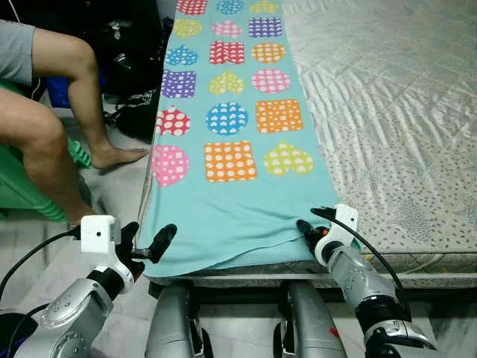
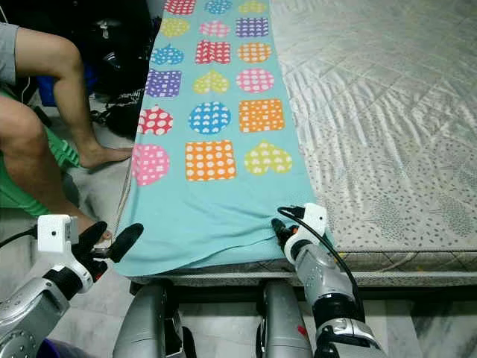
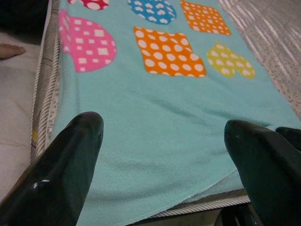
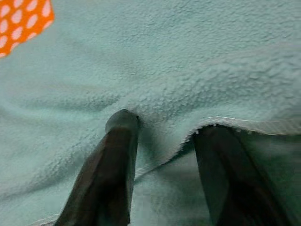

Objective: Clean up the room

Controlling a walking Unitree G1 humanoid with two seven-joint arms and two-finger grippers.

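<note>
Bed with pale patterned mattress filled 12 to 3 o'clock. Pale tiled floor at 9 o'clock, green chair there, dark bags at 11 o'clock. Even light.
</note>
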